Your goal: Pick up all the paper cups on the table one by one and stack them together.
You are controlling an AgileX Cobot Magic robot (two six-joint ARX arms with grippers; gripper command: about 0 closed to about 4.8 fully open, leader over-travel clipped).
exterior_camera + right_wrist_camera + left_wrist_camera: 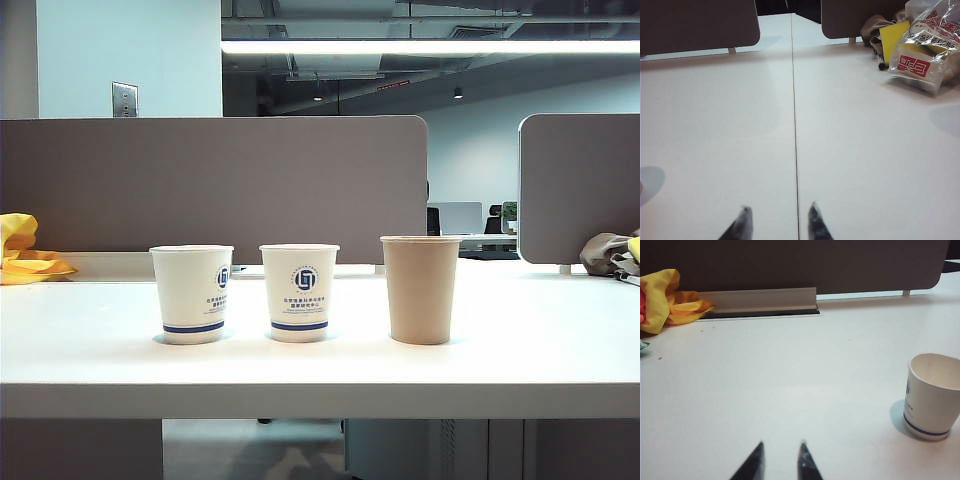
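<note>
Three paper cups stand upright in a row on the white table [520, 360]: a short white cup with a blue logo [192, 293] at the left, a second like it [299, 292] in the middle, and a taller plain tan cup [421, 288] at the right. Neither arm shows in the exterior view. In the left wrist view my left gripper [781, 445] hangs open over bare table, with one white cup [931, 396] standing well off to one side. My right gripper [779, 208] is open and empty over the table's seam [794, 125]; no cup shows there.
Grey divider panels [210, 185] close off the back of the table. Yellow cloth [22, 252] lies at the back left. A printed plastic bag [922, 47], a yellow item and a marker lie at the back right. A cable slot [760, 312] runs under the divider.
</note>
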